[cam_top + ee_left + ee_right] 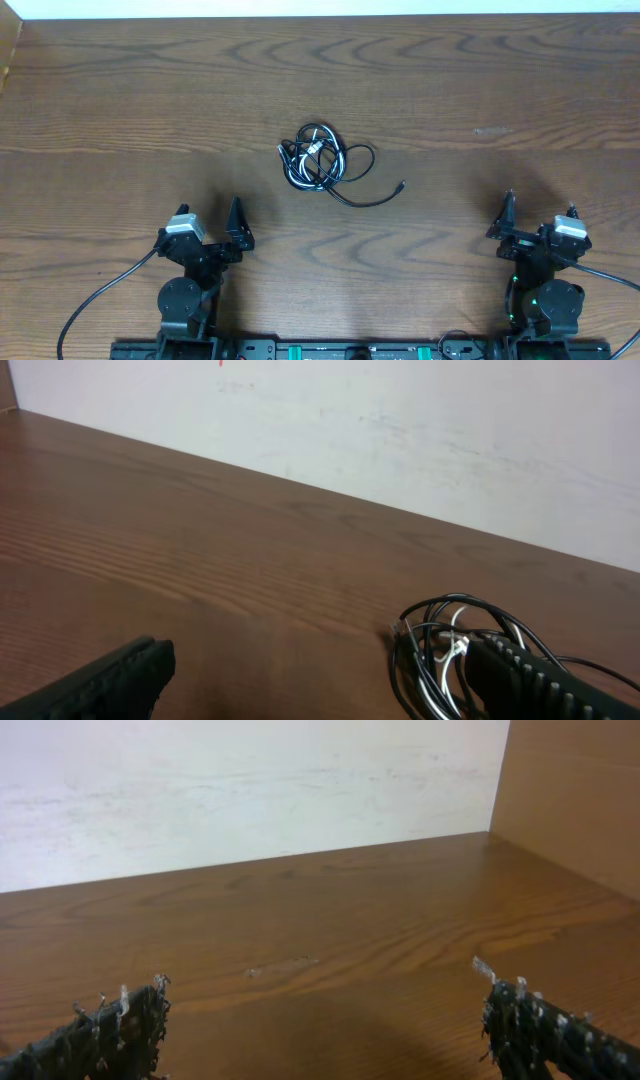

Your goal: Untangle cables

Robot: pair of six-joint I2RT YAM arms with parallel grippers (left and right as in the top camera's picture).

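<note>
The cables (318, 158) lie in a small tangled bundle of thin black wires with a bit of white wire, near the middle of the wooden table (120, 110). One black strand trails right to a small plug (401, 186). In the left wrist view the bundle (450, 660) lies ahead at the right, partly behind the right finger. My left gripper (212, 222) (320, 685) is open and empty, near the front edge, well short of the bundle. My right gripper (540, 213) (325, 1020) is open and empty at the front right; no cable shows in its view.
A white wall (400, 430) borders the table's far edge. A wooden side panel (570, 790) stands at the right end. Thicker black cords (95, 300) run from the gripper wrists at the front edge.
</note>
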